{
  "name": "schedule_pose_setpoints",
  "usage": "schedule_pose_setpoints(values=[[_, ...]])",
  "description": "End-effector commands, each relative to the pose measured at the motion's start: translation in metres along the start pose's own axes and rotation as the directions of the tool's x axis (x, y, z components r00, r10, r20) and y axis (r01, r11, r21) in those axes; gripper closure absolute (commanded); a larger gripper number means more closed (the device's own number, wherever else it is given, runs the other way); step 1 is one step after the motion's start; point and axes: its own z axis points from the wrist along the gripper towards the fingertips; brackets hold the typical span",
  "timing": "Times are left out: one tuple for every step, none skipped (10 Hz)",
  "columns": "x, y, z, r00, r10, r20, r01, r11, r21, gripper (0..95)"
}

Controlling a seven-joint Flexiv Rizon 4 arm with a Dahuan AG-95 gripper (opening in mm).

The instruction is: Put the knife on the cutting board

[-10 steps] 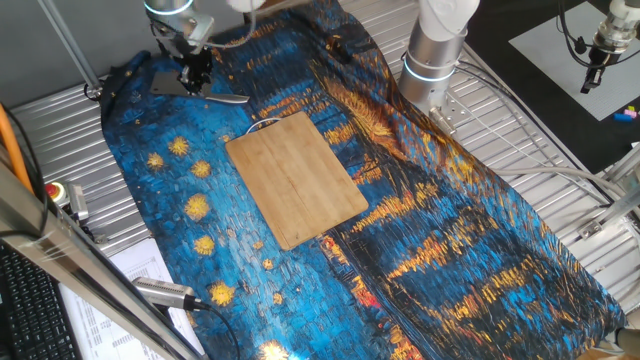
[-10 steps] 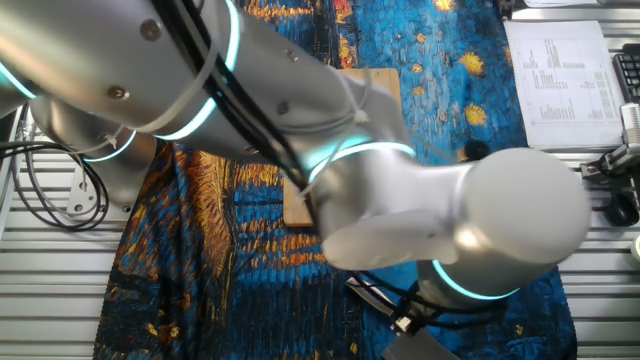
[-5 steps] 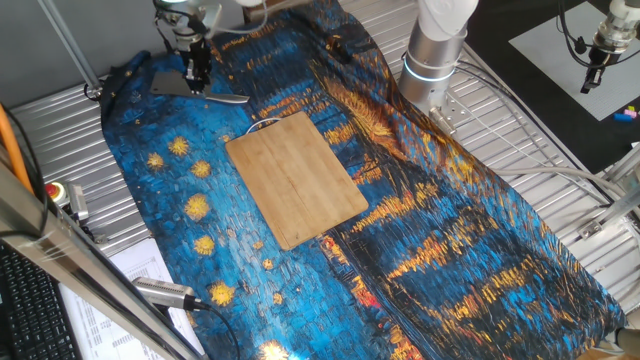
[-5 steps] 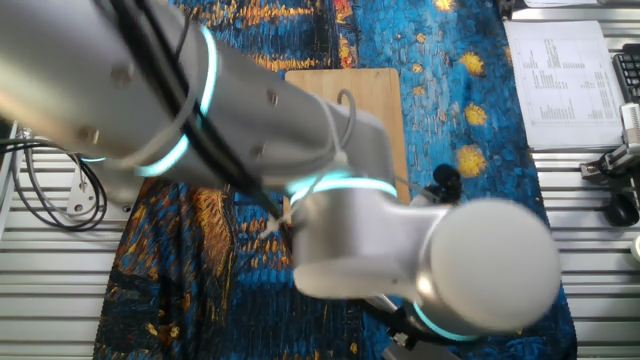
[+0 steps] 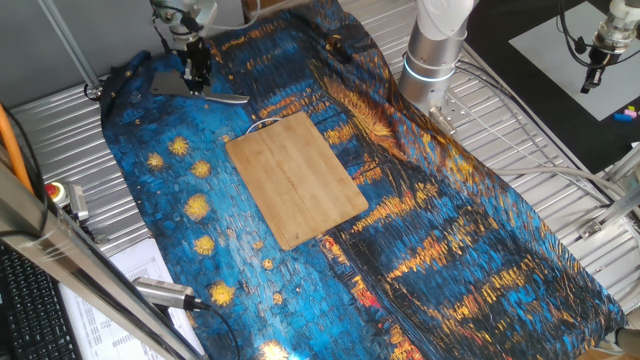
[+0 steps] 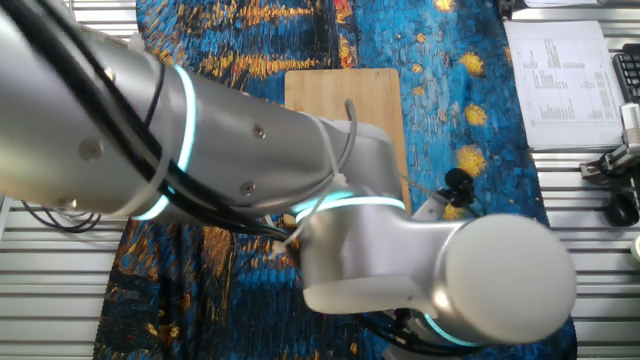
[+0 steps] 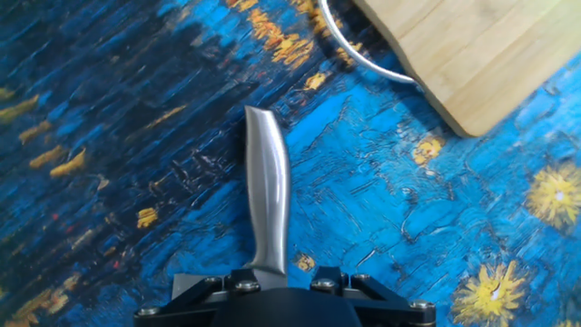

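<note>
The knife (image 5: 170, 84) lies flat on the blue cloth at the far left, with its silvery handle (image 5: 229, 98) pointing right. In the hand view the handle (image 7: 268, 186) runs straight up from the gripper body. My gripper (image 5: 195, 82) is down over the knife where the handle meets the blade. The jaws stand on either side of the handle's neck, with a gap showing on the right, so the gripper is open. The fingertips are hidden under the gripper body. The cutting board (image 5: 296, 178) lies in front of the knife, its wire loop (image 7: 356, 47) facing it. The board also shows in the other fixed view (image 6: 350, 90).
A blue and orange painted cloth (image 5: 450, 230) covers the table. The arm's base column (image 5: 432, 55) stands at the back. Papers (image 6: 565, 70) and a microphone-like tool (image 5: 165, 292) lie at the cloth's edge. The arm's body (image 6: 300, 200) blocks much of the other fixed view.
The gripper has turned and settled over the knife's neck, now looking narrower from the fixed view. The arm's links have shifted slightly in the other fixed view. The knife and board have not moved.
</note>
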Motion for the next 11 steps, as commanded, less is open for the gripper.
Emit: schedule_pose_setpoints(values=[[0.002, -0.001, 0.002, 1.0, -0.008, -0.006, 0.008, 1.0, -0.007, 57.0], [0.002, -0.001, 0.003, 1.0, -0.012, -0.009, 0.012, 1.0, -0.01, 57.0], [0.002, -0.001, 0.004, 1.0, -0.017, -0.008, 0.017, 1.0, -0.01, 57.0], [0.002, -0.001, 0.004, 1.0, -0.016, -0.008, 0.016, 1.0, -0.009, 57.0], [0.003, -0.001, 0.005, 1.0, -0.011, -0.007, 0.011, 1.0, -0.009, 57.0], [0.003, -0.001, 0.006, 1.0, -0.012, -0.007, 0.012, 1.0, -0.008, 57.0], [0.004, -0.001, 0.009, 1.0, -0.022, -0.004, 0.022, 1.0, -0.009, 57.0], [0.004, 0.0, 0.013, 1.0, -0.021, 0.011, 0.021, 1.0, -0.016, 57.0], [0.003, 0.001, 0.013, 1.0, 0.01, 0.028, -0.01, 1.0, -0.03, 57.0], [0.001, 0.002, 0.013, 0.999, 0.02, 0.027, -0.019, 0.999, -0.034, 57.0], [-0.001, 0.004, 0.015, 0.999, 0.028, 0.026, -0.027, 0.999, -0.033, 57.0]])
